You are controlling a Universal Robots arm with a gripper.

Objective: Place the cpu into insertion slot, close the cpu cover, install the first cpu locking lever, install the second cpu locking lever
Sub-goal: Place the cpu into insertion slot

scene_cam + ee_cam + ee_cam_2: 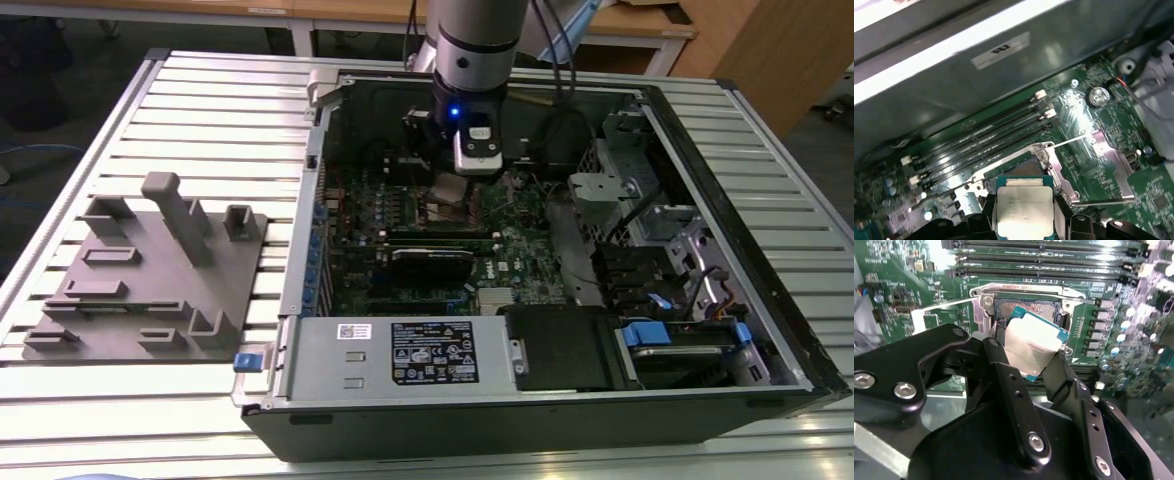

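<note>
One chip gripped over the open socket.
The chip (1036, 340) is clamped, tilted, between the fingers of the hand (1025, 351), just above the socket (1040, 307) and not seated. In the exterior view, a grey moulded block (147, 270) is seen on the worktop (214, 90) at 9 o'clock of the computer case (534, 410).

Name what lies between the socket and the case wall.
Long black memory slots lie between socket and wall in the first wrist view; the gripper holds the chip.
</note>
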